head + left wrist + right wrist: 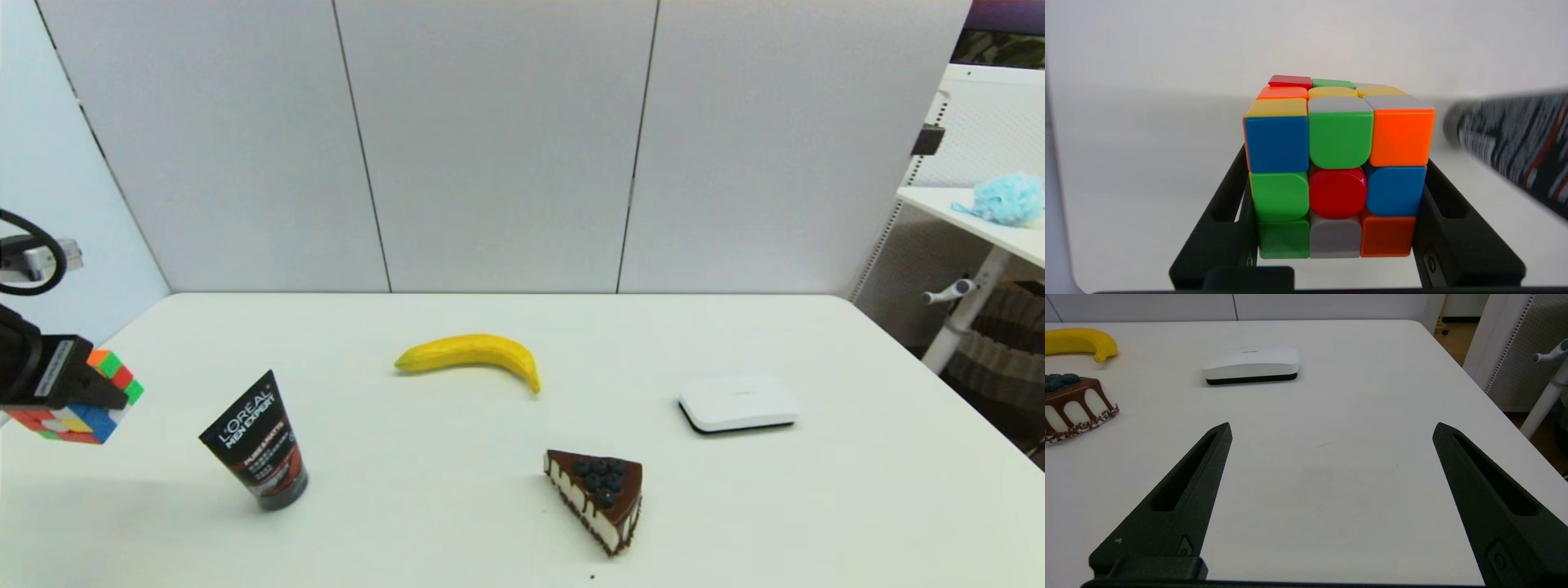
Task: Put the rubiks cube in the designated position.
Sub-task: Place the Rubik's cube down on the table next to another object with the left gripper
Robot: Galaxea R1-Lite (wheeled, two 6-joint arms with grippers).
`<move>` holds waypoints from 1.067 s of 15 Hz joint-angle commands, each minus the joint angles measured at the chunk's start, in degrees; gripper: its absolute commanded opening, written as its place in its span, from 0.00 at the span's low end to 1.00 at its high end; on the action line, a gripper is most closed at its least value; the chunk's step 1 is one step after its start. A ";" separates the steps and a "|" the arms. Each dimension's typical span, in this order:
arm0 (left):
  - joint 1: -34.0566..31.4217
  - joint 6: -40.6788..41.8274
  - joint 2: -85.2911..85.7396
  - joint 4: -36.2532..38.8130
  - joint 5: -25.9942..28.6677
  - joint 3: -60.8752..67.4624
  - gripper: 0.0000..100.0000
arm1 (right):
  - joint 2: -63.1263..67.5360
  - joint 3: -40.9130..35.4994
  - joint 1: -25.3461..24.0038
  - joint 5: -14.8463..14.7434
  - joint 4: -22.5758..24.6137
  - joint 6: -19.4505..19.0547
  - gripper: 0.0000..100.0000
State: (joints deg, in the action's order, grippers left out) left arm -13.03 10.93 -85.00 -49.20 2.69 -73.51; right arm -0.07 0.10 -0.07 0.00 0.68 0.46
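Note:
The rubiks cube (86, 404), a scrambled block of red, green, blue, orange and yellow squares, hangs above the table's far left edge. My left gripper (90, 392) is shut on it. In the left wrist view the cube (1337, 171) fills the space between the two black fingers (1224, 212), which press on its sides. The designated position is plain white tabletop and carries no mark that I can pick out. My right gripper (1331, 430) is out of the head view; its own camera shows it open above bare table near the front right.
A black L'Oreal tube (257, 441) stands upside down just right of the held cube. A banana (469, 355) lies mid-table, a cake slice (600, 498) in front of it, a white flat box (739, 403) to the right. Wall panels close the back.

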 commanded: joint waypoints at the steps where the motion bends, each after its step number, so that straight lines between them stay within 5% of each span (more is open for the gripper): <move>1: 0.38 -0.12 3.88 0.25 -0.06 7.85 0.00 | 0.07 -0.01 -0.01 0.00 0.02 -0.02 1.00; 7: 0.38 -0.21 -1.92 18.26 2.05 22.36 0.00 | 0.07 -0.01 -0.01 0.00 0.11 -0.02 1.00; 16: 0.99 -0.30 -5.79 19.49 2.67 22.44 0.00 | 0.07 -0.01 -0.01 0.00 0.02 -0.02 1.00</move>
State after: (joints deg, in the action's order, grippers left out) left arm -12.51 10.67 -90.08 -29.51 4.96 -50.96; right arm -0.07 0.10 -0.07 0.00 0.68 0.44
